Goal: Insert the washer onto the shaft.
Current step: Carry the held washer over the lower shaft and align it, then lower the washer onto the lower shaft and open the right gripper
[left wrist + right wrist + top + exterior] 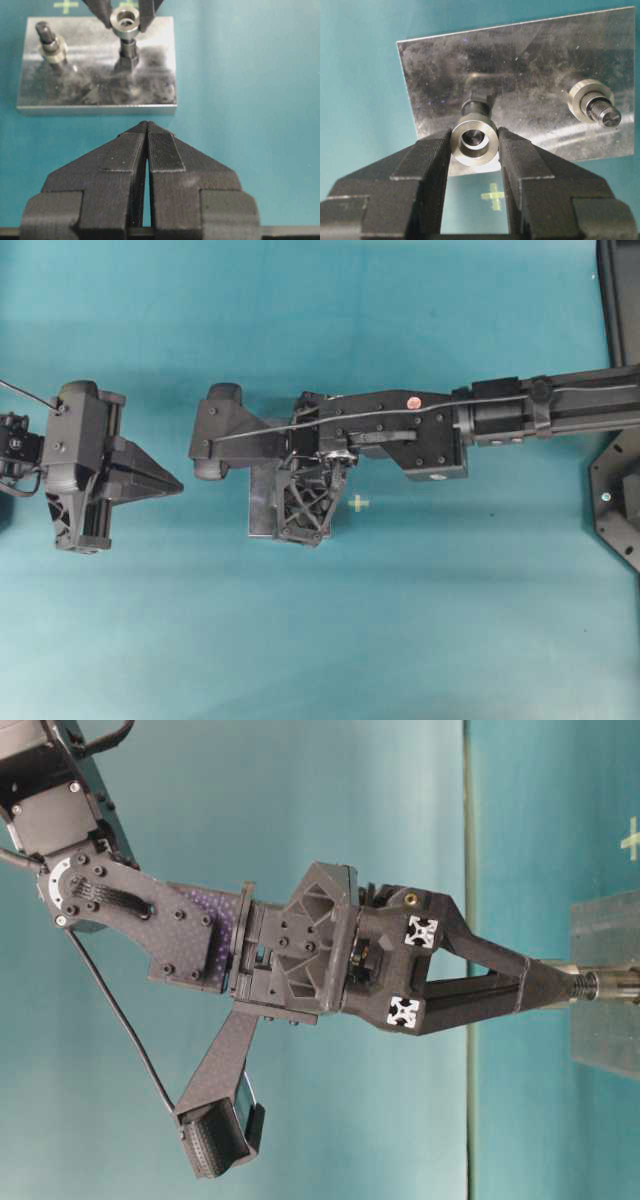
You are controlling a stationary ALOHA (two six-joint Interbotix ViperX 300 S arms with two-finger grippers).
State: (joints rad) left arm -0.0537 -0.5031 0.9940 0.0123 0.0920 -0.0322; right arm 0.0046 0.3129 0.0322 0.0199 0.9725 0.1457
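The right hand (474, 150) grips the washer (474, 140) directly over the shaft (476, 107) on the metal plate (520, 65), its hole lined up with the tip; lowering and letting go remain. A second shaft (602, 112) nearby already wears a washer. The left hand (147, 145) waits clenched and empty on the left side, out of the way.

No lettering or numbers readable here, only plus-shaped marks.

A pale yellow cross mark (359, 503) sits on the teal table (300, 640), just beside the right end effector (474, 145); from that arm's wrist camera it shows between and below the fingers. The left wrist camera catches two such crosses beyond the metal block (95, 95), partly cut off.
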